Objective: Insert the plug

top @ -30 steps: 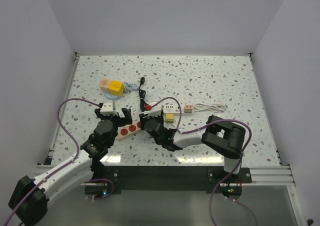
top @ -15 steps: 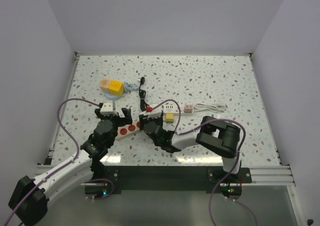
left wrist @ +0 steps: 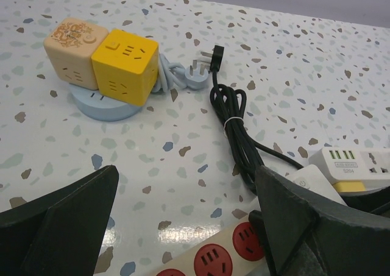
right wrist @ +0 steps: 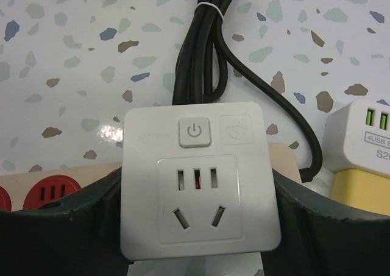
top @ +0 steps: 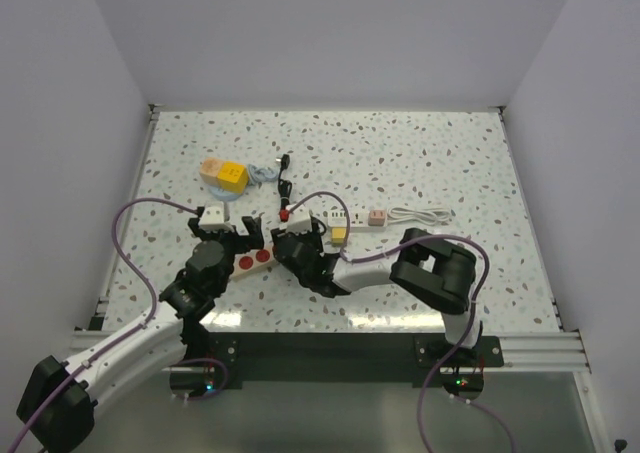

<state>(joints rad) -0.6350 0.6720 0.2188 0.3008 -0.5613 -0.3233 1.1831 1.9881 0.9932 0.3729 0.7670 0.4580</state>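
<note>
Jaws, right gripper (top: pixel 292 235): pinched on the side walls of the white plug block (right wrist: pixel 200 184). Its socket face is turned up toward the wrist camera and its prongs are hidden beneath.
Position: plug block sits over the far-right end of the beige power strip (left wrist: pixel 210 261), beside the red sockets (right wrist: pixel 52 194). Whether the prongs are seated cannot be told.
Strip long axis: diagonal, near-left to far-right in the top view.
Move likely needed: straight down into the strip.
Black cable (right wrist: pixel 201 50): runs off from behind the block.
Jaws, left gripper (left wrist: pixel 183 227): spread wide, empty, over the strip's near-left end. The right arm is nearer.
</note>
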